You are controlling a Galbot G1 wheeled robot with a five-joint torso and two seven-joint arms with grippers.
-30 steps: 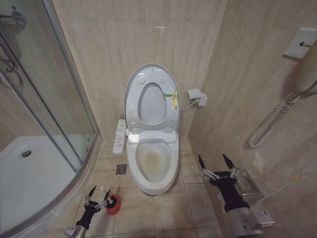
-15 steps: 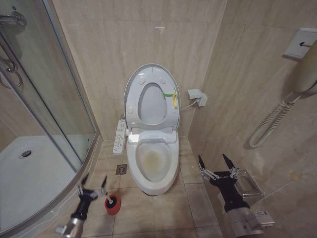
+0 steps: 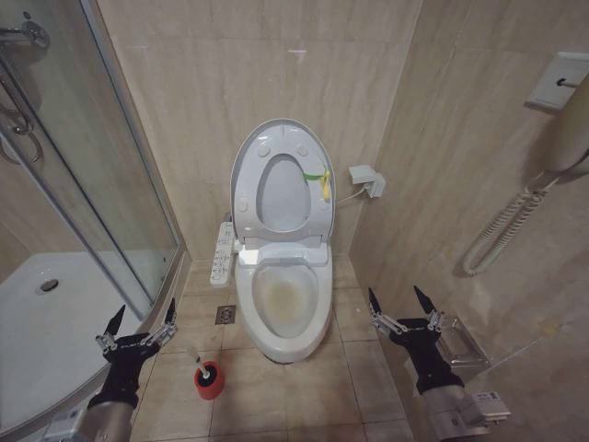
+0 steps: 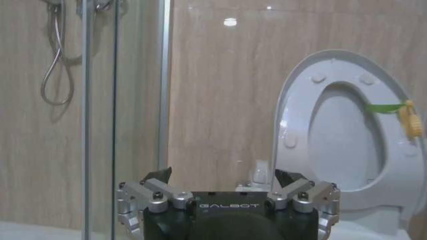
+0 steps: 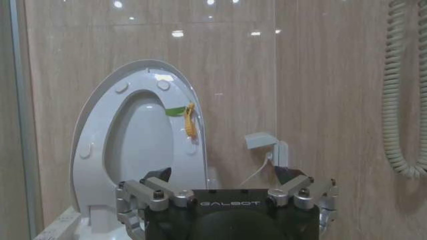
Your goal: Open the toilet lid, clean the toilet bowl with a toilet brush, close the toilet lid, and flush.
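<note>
The toilet lid [image 3: 247,175] stands raised against the wall with the ring seat folded up against it and a yellow-green tag [image 3: 321,180] at its edge. Below it the toilet bowl [image 3: 282,299] lies uncovered, with yellowish staining on its bottom. The toilet brush [image 3: 195,355] rests in a red holder cup [image 3: 208,383] on the floor, left of the bowl. My left gripper [image 3: 145,308] hangs open and empty, up and to the left of the brush. Right of the bowl, my right gripper [image 3: 396,295] is open and empty. The raised lid [image 4: 300,105] [image 5: 93,130] shows beyond each gripper [image 4: 223,177] [image 5: 223,175].
A curved glass shower enclosure [image 3: 110,184] with a white tray [image 3: 55,322] fills the left. A seat control panel [image 3: 222,250] sticks out left of the toilet, by a floor drain [image 3: 225,314]. A wall box [image 3: 365,177] and a corded hair dryer [image 3: 515,216] sit on the right wall.
My left gripper has left the brush in the red cup and lifted away to the left, fingers open. The right arm has not moved.
</note>
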